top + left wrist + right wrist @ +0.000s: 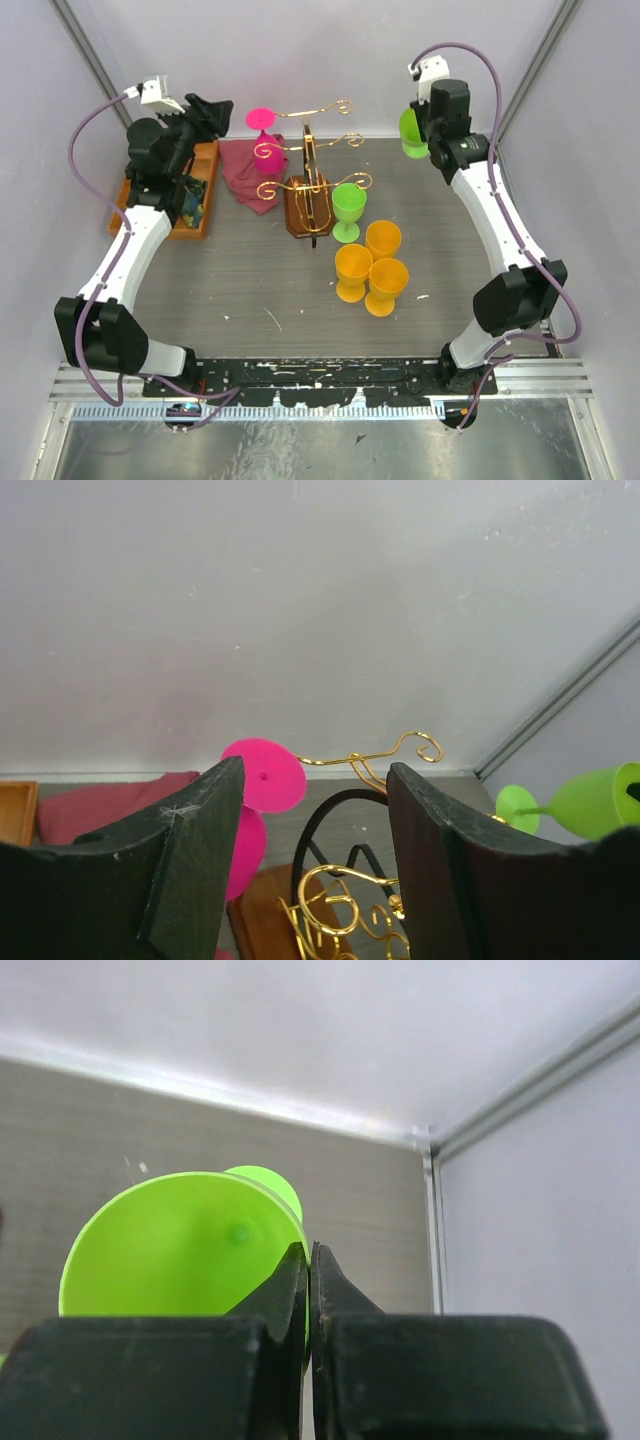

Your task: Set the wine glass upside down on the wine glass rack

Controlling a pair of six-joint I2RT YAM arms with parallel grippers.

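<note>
One pink glass [262,122] already hangs upside down on the rack [310,190] by my spread left claw [315,775], while my right claw [309,1260] is pinching the green wine glass [170,1250] far right, not racked yet.

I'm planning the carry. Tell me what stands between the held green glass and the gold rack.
Nothing visible blocks the way from the green glass in the right gripper to the rack's right-hand arms. A second green glass stands beside the base, near the lowest arm; the upper right-hand arms look free.
</note>
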